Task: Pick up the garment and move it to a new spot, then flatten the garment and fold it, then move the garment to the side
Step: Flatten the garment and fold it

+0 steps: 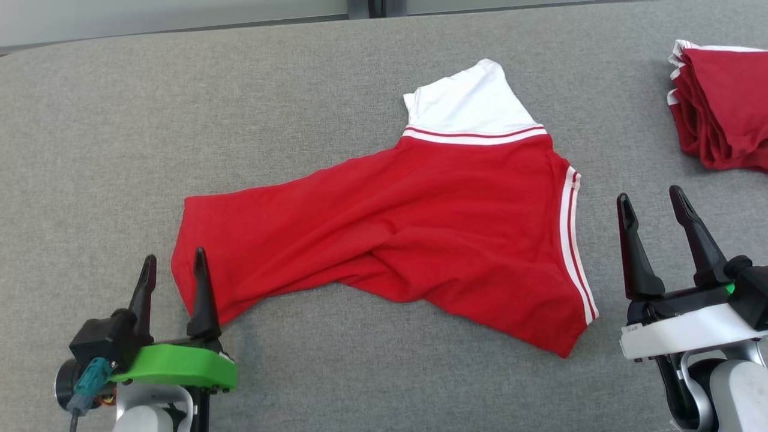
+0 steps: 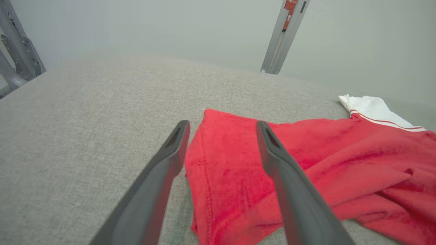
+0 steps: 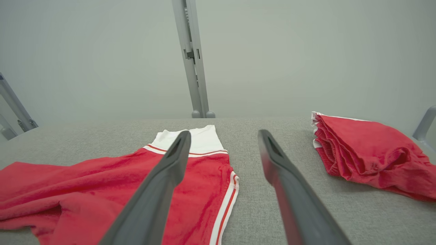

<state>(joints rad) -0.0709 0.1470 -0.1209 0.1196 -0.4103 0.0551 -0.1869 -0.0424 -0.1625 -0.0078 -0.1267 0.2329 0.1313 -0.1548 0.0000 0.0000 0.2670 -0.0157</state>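
The garment (image 1: 420, 228) is a red piece with a white panel and red-white stripes, lying loosely spread and wrinkled on the grey table (image 1: 180, 120). In the left wrist view the garment (image 2: 323, 170) has its red corner under and between my fingers. In the right wrist view the garment (image 3: 102, 194) lies to the left. My left gripper (image 1: 174, 267) stands open at the garment's near-left corner, holding nothing. My left gripper (image 2: 223, 127) shows its jaws apart. My right gripper (image 1: 651, 201) is open just right of the striped edge, and my right gripper (image 3: 223, 136) has its jaws apart over bare table.
A pile of folded red garments (image 1: 723, 102) with white trim sits at the table's far right; the same pile (image 3: 371, 153) appears in the right wrist view. A grey metal post (image 3: 192, 58) stands behind the table's far edge.
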